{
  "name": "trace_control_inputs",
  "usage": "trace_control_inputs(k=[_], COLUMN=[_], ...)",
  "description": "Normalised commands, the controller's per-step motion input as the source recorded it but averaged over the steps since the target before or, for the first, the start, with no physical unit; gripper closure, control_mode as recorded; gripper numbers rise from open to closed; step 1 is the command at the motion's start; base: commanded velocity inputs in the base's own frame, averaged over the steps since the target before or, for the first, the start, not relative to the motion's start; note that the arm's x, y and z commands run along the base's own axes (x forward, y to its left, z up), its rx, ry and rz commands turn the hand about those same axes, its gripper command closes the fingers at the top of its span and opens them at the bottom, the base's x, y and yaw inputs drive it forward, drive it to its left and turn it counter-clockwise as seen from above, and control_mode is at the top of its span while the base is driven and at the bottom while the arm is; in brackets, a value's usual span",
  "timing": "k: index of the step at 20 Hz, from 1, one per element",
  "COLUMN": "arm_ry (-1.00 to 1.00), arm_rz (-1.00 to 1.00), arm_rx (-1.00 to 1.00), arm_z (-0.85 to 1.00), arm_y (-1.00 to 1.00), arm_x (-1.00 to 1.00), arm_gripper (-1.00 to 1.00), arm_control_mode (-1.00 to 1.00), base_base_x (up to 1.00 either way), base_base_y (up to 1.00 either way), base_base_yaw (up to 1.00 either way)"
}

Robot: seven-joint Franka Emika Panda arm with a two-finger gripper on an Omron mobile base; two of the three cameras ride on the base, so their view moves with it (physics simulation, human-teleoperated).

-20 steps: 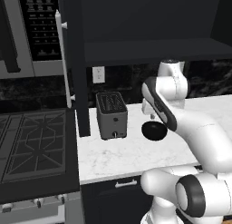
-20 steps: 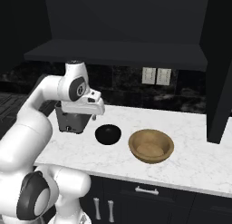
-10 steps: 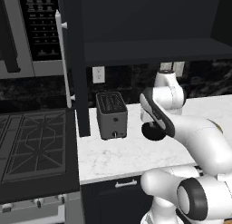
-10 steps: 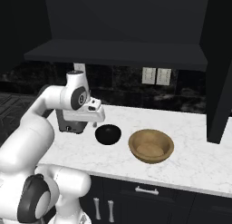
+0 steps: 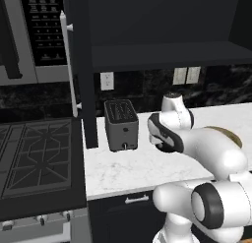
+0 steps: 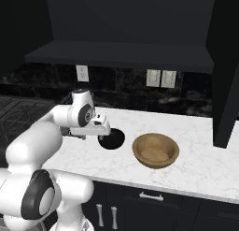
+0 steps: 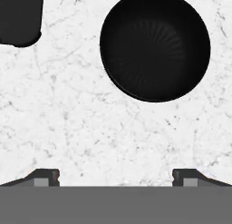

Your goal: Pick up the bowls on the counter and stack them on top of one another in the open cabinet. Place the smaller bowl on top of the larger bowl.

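Your gripper (image 7: pixel 115 175) hung over the white marble counter (image 7: pixel 68 128) with its two dark fingertips (image 7: pixel 45 175) spread as wide apart as they go, and nothing sat between them. In the hand view, the glossy black bowl (image 7: pixel 155 45) lay ahead of the fingertips and off toward the right-hand tip's side, well clear of both tips, with bare marble between the bowl's near rim and the fingers. The bowl was upright, its ribbed inside facing the camera. A dark rounded corner of the toaster (image 7: pixel 20 17) showed at the top left of that view.

From the right base view, the gripper (image 6: pixel 100 130) sat low beside the black bowl (image 6: pixel 112 139), at its left edge; you could not tell from there whether it touched the rim. The tan-brown bowl (image 6: pixel 155 150) stood upright just to the right of the black one, apart from it, on the counter (image 6: pixel 200 150). Above, the open cabinet (image 6: pixel 121 54) showed a dark shelf.

From the left base view, the arm hid the black bowl, the grey toaster (image 5: pixel 121 124) stood left of the arm, and a sliver of the tan-brown bowl (image 5: pixel 231 135) showed behind the arm.
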Motion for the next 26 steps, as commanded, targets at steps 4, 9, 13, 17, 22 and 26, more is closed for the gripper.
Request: trace_control_inputs(k=[4,9,13,17,22,26], arm_ry=[-0.01,0.00,0.00,0.00,0.00,0.00], arm_rz=[0.07,0.07,0.07,0.07,0.06,0.05], arm_rx=[-0.05,-0.01,0.00,-0.03,-0.02,0.00], arm_z=[-0.68,-0.32,-0.17,-0.32,-0.27,-0.15], arm_y=[0.00,0.00,0.00,-0.05,-0.09,-0.10], arm_x=[0.56,0.48,0.38,0.16,0.00,0.00], arm_gripper=[-1.00,-1.00,-1.00,-1.00,-1.00,-1.00], arm_control_mode=[-1.00,-1.00,-1.00,-1.00,-1.00,-1.00], base_base_x=[0.00,0.00,0.00,0.00,0.00,0.00], base_base_y=[0.00,0.00,0.00,0.00,0.00,0.00], base_base_yaw=[0.00,0.00,0.00,0.00,0.00,0.00])
